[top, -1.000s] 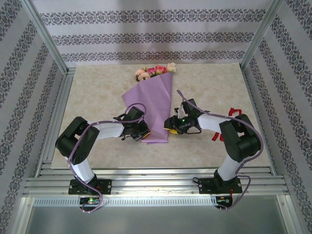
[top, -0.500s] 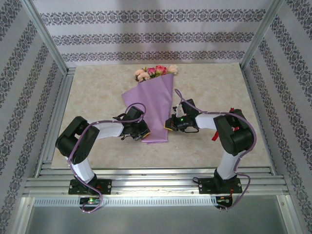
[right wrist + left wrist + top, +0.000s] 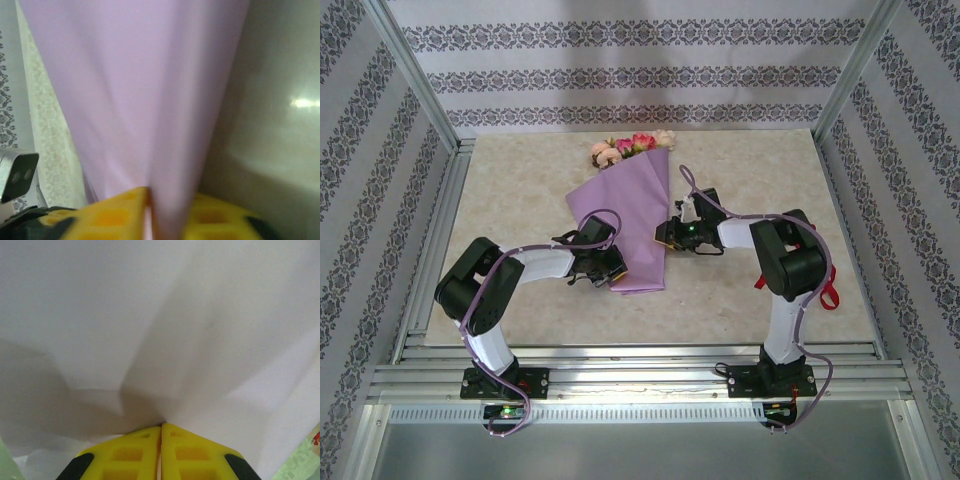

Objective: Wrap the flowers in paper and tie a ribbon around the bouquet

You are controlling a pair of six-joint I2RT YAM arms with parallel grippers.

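Observation:
The bouquet lies along the middle of the table, its flowers pointing away at the far end. The lilac paper forms a long cone round the stems. My left gripper is shut on the paper's near left corner; in the left wrist view its yellow fingers meet with the pale sheet pinched at their tips. My right gripper is closing on the cone's right edge, and the lilac paper runs down between its yellow fingers. The red ribbon lies on the table behind the right arm.
Aluminium rails frame the table on the left and along the near edge, and patterned walls close in the sides and back. Bare beige tabletop lies left of the bouquet and also right of it.
My right gripper moved farther away onto the cone's right edge and is closing on the paper. The bouquet shifted slightly left. The right arm's elbow swung, uncovering a loop of ribbon.

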